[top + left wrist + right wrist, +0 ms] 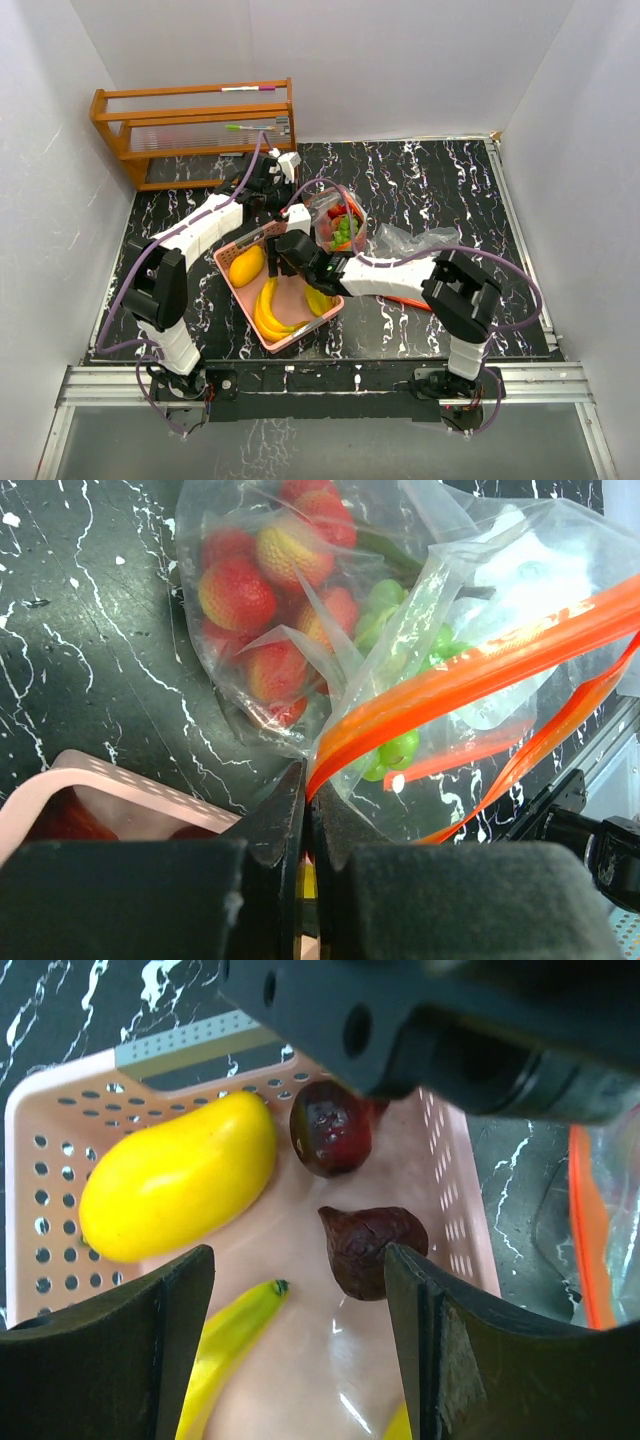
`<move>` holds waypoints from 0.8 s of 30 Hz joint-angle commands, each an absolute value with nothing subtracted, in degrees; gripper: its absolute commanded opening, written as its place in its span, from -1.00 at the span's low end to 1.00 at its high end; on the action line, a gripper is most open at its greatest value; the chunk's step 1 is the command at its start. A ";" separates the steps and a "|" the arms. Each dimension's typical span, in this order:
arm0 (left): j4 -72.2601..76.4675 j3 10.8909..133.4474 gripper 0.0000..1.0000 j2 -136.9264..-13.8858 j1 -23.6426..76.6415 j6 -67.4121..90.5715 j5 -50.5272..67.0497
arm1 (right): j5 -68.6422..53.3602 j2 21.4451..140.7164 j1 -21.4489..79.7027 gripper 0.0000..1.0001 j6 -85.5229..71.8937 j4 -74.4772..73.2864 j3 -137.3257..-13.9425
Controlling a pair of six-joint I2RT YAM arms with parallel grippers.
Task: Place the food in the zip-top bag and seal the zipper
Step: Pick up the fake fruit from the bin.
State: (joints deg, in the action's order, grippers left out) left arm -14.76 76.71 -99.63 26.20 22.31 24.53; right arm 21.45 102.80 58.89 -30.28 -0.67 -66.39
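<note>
The clear zip-top bag [300, 630] with an orange zipper strip [480, 665] lies right of the pink basket [322, 310]. It holds red-yellow lychees and green pieces [400, 748]. My left gripper [305, 785] is shut on the zipper strip's end and lifts that edge; in the top view the left gripper [300, 222] is at the bag's mouth. My right gripper [300, 1340] hangs open over the basket. Below it lie a yellow mango [175, 1180], a banana [235, 1330] and two dark red pieces [372, 1250]. The banana bunch [270, 315] fills the basket's near end.
A wooden rack [195, 130] stands at the back left corner. Crumpled clear plastic [415, 240] lies right of the bag. White walls close in the black marbled table [450, 180] on three sides.
</note>
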 commanded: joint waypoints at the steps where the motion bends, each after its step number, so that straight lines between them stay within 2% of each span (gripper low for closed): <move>1: -14.15 77.17 -1.00 -96.28 26.72 22.41 27.33 | 27.74 105.90 58.78 0.45 -37.60 -0.80 -68.08; 8: -14.33 77.17 -1.00 -96.23 26.72 22.15 27.49 | 32.31 108.37 59.57 0.44 -45.25 -4.73 -68.29; 24: -14.37 77.78 -1.00 -95.92 26.70 22.59 28.00 | 35.04 113.71 62.31 0.44 -47.80 -10.40 -70.75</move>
